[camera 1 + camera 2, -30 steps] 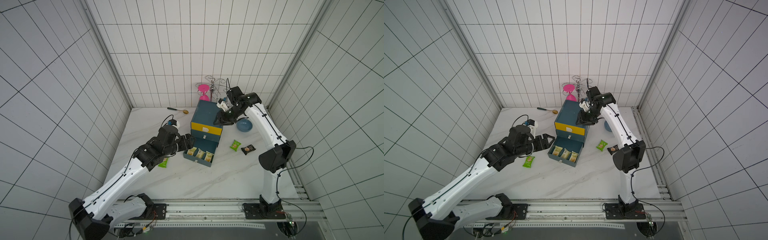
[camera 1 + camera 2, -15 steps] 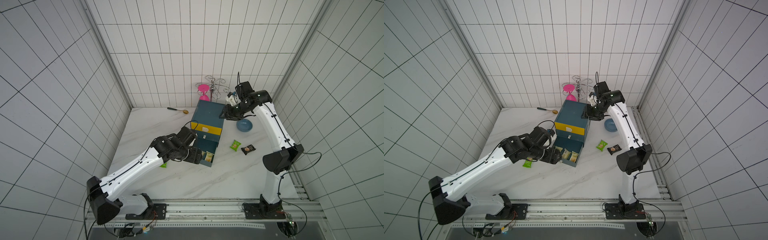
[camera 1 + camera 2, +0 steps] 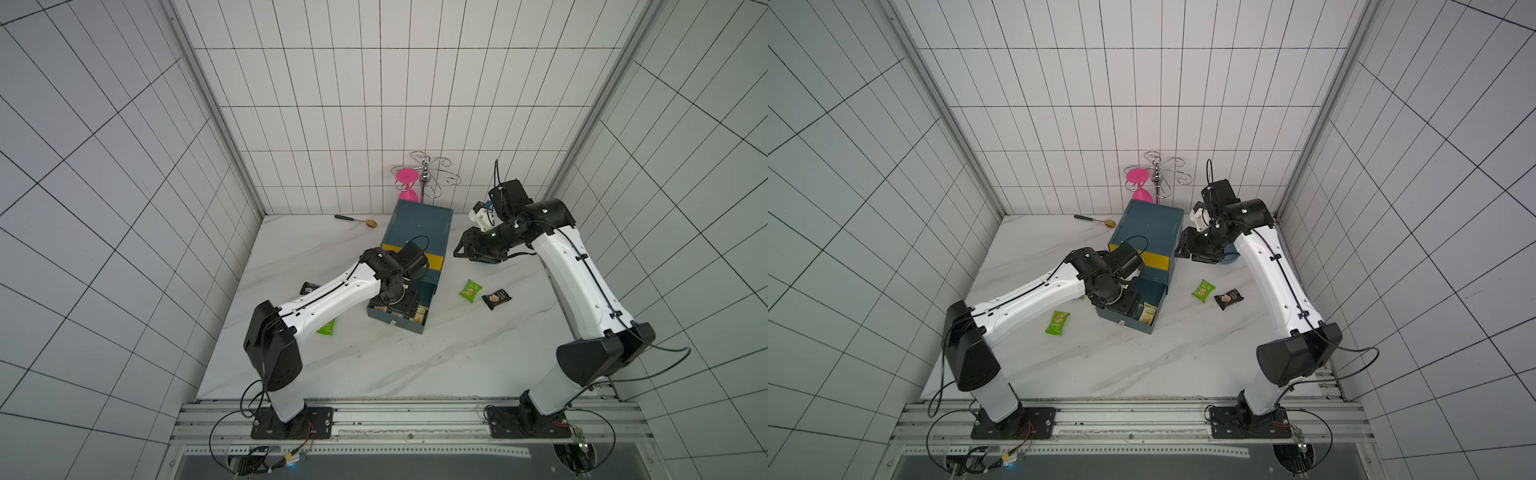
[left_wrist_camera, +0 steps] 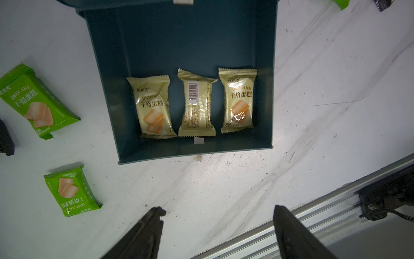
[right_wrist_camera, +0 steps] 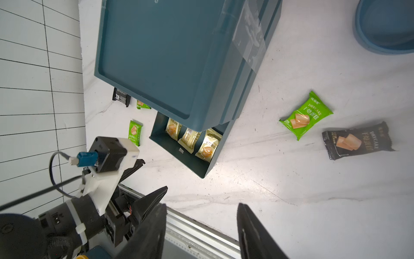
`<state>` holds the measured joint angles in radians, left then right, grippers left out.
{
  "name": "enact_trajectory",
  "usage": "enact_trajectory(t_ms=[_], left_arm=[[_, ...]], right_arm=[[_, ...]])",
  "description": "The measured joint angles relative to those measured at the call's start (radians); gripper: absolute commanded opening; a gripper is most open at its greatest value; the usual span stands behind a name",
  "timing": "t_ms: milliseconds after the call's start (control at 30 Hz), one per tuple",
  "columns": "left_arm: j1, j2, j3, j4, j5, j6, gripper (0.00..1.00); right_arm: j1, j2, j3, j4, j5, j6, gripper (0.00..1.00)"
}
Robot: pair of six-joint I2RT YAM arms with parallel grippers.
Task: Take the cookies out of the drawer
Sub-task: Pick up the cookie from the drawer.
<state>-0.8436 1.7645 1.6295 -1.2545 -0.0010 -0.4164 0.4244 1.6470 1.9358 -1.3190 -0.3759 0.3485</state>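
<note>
A spoon (image 3: 357,220), pink goblet (image 3: 407,185), wire rack (image 3: 426,176) and blue bowl (image 5: 385,24) sit rearward.

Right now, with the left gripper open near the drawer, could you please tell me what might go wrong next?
1. The pale yellow packets lie side by side in the drawer; the open left gripper could catch two at once.
2. They lie close to the drawer's front wall, so a finger might strike it and shove the drawer.
3. The right gripper hangs open, apart from the cabinet, so nothing braces it.
</note>
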Motion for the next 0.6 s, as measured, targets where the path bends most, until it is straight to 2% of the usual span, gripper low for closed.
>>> enact_trajectory(t_ms=[300,600], left_arm=[[-0.015,0.102,0.019,0.023,-0.063,0.017,0.77],[-0.024,0.121,-0.061,0.148,-0.117,0.017,0.74]], right_arm=[[-0.016,-0.023,-0.037,0.021,0.004,-0.002,0.54],[-0.033,-0.056,-0.064,0.031,0.003,-0.015,0.54]])
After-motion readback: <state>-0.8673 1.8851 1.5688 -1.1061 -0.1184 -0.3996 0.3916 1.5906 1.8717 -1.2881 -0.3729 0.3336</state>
